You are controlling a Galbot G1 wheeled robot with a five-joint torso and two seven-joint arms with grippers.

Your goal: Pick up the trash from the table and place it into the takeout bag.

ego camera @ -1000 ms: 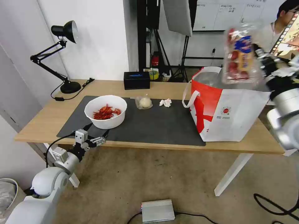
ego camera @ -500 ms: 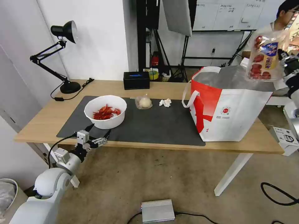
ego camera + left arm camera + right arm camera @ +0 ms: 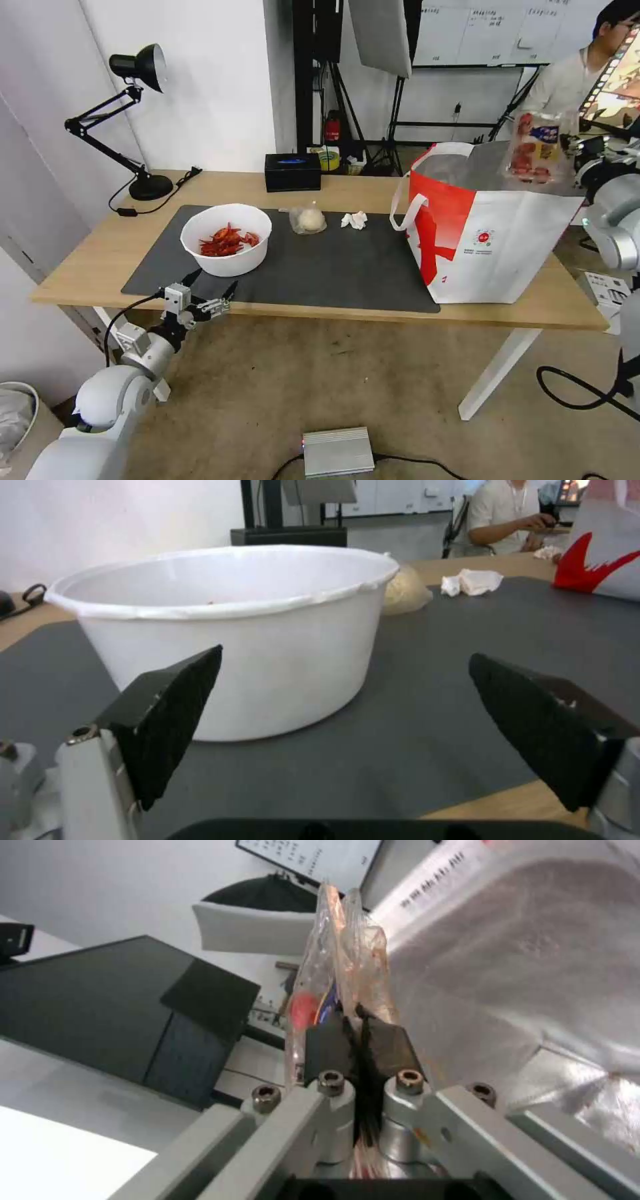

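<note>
My right gripper (image 3: 571,148) is shut on the clear clamshell tray with red bits (image 3: 537,148), holding it upright over the far right rim of the takeout bag (image 3: 493,233). In the right wrist view the pads (image 3: 330,1042) pinch the tray's edge (image 3: 333,970) above the foil lining (image 3: 520,965). The white bowl of red shells (image 3: 227,239), the bagged bun (image 3: 308,219) and the crumpled tissue (image 3: 355,220) lie on the dark mat (image 3: 333,267). My left gripper (image 3: 210,288) hangs open at the table's (image 3: 93,250) front edge, just short of the bowl (image 3: 253,630).
A black desk lamp (image 3: 137,120) stands at the table's back left and a black tissue box (image 3: 292,171) at the back middle. On the floor lie a silver box (image 3: 338,451) and cables (image 3: 580,393).
The right gripper has brought the clamshell tray down and farther back, from high above the bag to just over its far right rim. The left arm has barely shifted.
</note>
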